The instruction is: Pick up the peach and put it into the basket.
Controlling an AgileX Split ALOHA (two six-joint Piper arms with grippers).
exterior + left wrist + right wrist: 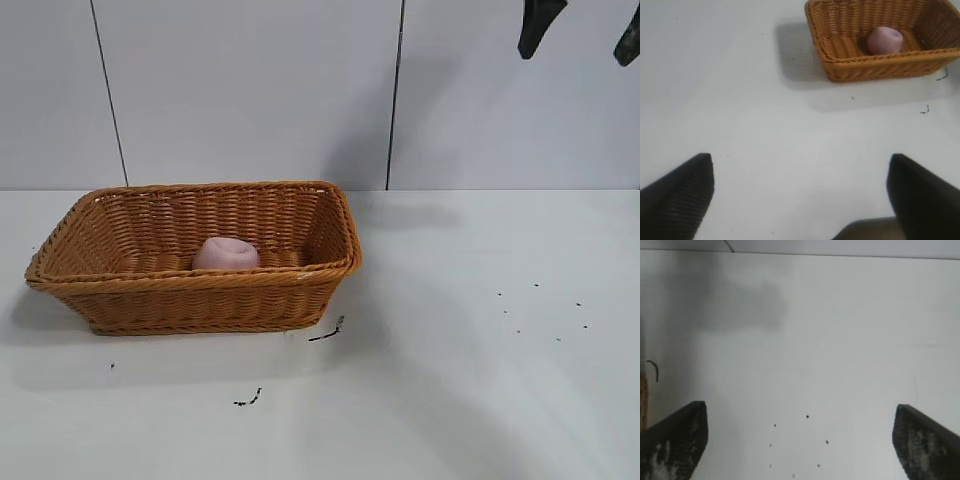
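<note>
Exterior view shows the peach (225, 254) already lying inside the basket (200, 290) near the worktop's (480, 400) left edge, so the task looks done. Right claw (580, 30) hangs high, spread and empty; left claw (800, 195) likewise spread, well apart.

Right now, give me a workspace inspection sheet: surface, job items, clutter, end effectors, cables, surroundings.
Surface: white table, a few dark specks and small black scuff marks.
Job items: peach lies inside the basket, near its front wall.
Clutter: nothing seen.
End effectors: right end effector raised high at the right of the exterior view, open, nothing held; left end effector open over bare table, apart from the basket.
Cables: nothing seen.
Surroundings: grey panelled wall behind the table.
</note>
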